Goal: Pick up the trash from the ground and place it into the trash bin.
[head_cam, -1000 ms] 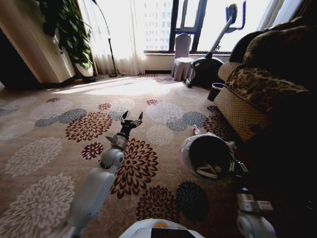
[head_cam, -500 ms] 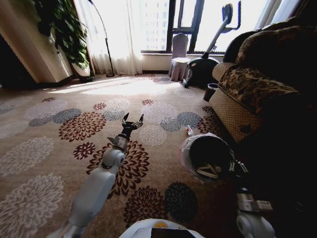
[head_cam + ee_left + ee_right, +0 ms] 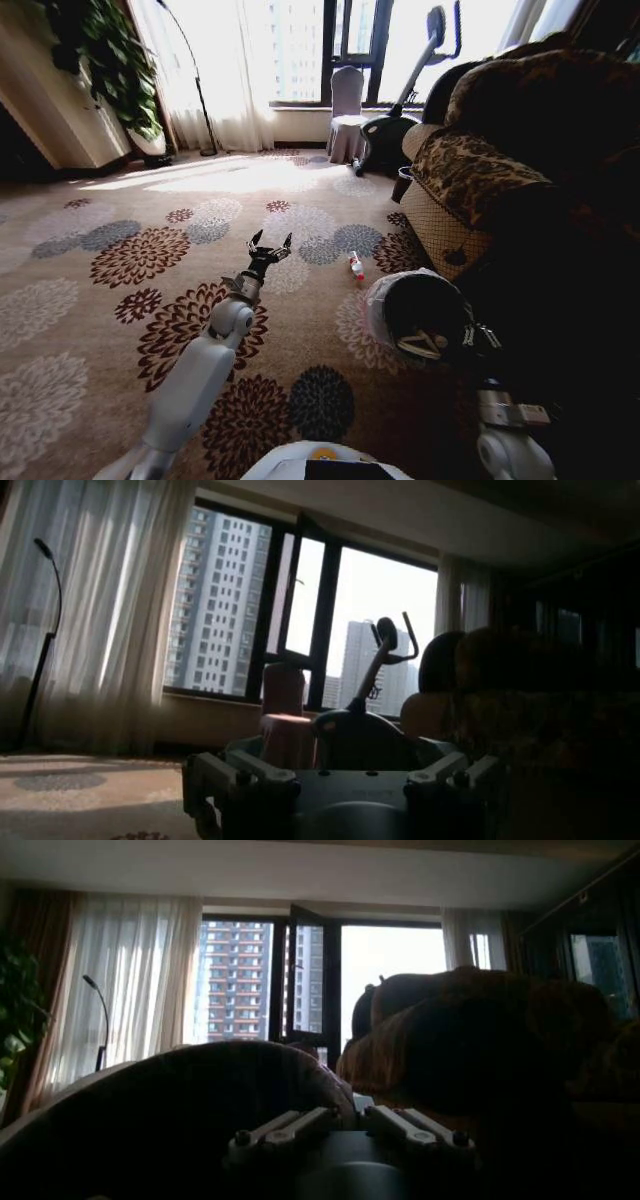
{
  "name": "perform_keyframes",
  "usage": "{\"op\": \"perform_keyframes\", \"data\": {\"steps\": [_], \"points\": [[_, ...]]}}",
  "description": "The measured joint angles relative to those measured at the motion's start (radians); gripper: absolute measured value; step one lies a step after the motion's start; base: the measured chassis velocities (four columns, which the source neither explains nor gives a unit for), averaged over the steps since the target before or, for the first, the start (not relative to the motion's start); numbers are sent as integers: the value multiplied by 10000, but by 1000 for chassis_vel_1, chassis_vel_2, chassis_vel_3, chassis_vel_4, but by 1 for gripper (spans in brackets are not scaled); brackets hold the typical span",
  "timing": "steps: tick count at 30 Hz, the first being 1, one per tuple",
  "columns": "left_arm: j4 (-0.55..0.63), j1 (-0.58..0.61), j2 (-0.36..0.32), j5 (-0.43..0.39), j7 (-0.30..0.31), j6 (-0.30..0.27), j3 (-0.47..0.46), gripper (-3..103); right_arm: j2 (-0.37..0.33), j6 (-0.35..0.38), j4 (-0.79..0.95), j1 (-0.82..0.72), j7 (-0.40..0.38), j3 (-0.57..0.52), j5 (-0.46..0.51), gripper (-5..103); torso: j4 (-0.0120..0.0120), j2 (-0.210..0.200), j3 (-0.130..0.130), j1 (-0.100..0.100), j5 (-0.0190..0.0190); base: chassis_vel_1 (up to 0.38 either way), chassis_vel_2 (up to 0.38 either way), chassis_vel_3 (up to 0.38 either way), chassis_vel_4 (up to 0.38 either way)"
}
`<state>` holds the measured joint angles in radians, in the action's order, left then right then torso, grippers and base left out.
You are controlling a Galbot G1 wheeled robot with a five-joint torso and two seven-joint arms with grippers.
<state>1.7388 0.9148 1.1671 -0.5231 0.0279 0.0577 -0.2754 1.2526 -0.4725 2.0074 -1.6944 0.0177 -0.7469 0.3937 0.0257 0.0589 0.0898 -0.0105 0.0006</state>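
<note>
Floral carpet stretches toward bright windows as we stand beside a sofa [image 3: 520,170] with trash still on the floor

Our left gripper [image 3: 268,245] hovers low over the carpet, fingers spread wide and empty. A small clear bottle [image 3: 355,267] with a red cap lies ahead and to that gripper's right, near the sofa's foot, its long axis pointing roughly away from us. Our right gripper [image 3: 432,347] holds the trash bin [image 3: 420,310] by its lined rim, near the bottle. We judge the empty left gripper better placed to pick it up
</note>
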Motion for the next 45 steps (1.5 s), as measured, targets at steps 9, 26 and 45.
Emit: {"op": "perform_keyframes", "data": {"steps": [9, 26, 45], "points": [[-969, -70, 0, 399, -266, 298, 146, 100, 38, -105, -103, 58, -3, 11, -80, 0, 0, 0, 0, 0, -5, -124, -143, 117, 135], [-2854, -229, -293, 1826, -1506, 937, 703, 100, -323, -247, -455, 631, 2, 460, -31, 0, -2, 0, 0, 0, 1, -39, -35, 44, 50], [-5549, -1784, 375, 1566, -2338, 757, 3509, 100, -330, -774, -740, 460, 9, 404, -839, 0, 2, 0, 0, 0, -4, -5, -5, 4, 4]]}}
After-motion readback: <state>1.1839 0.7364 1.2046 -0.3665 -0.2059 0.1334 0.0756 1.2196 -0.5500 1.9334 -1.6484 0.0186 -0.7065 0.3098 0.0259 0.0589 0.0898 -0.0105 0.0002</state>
